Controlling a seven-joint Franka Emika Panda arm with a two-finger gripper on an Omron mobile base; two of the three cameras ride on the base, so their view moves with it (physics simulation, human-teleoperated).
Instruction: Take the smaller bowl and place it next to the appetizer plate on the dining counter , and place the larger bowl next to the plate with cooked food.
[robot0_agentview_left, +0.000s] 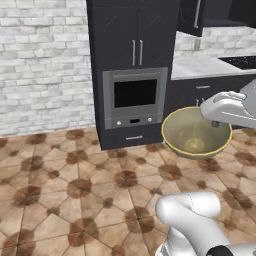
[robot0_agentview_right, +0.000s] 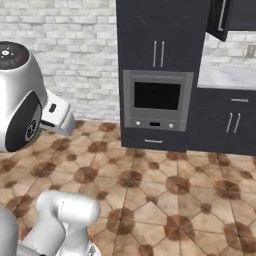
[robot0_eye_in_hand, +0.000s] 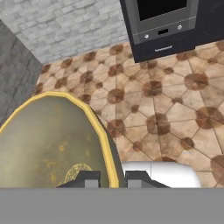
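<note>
While my tool pinches the yellow bowl's rim, I carry it above the floor. The bowl isn't placed yet, I judge.

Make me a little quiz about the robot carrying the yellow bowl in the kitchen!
1. True or false: the golden-tan bowl rests on the tiled floor.
2. Which appliance is built into the dark cabinet behind the bowl? A) oven B) fridge C) dishwasher
3. Fill in: the gripper pinches the bowl by its ____.

Key:
1. False; it is held up in the air.
2. A, the oven.
3. Rim; one fingertip sits inside the bowl, one outside.
</note>
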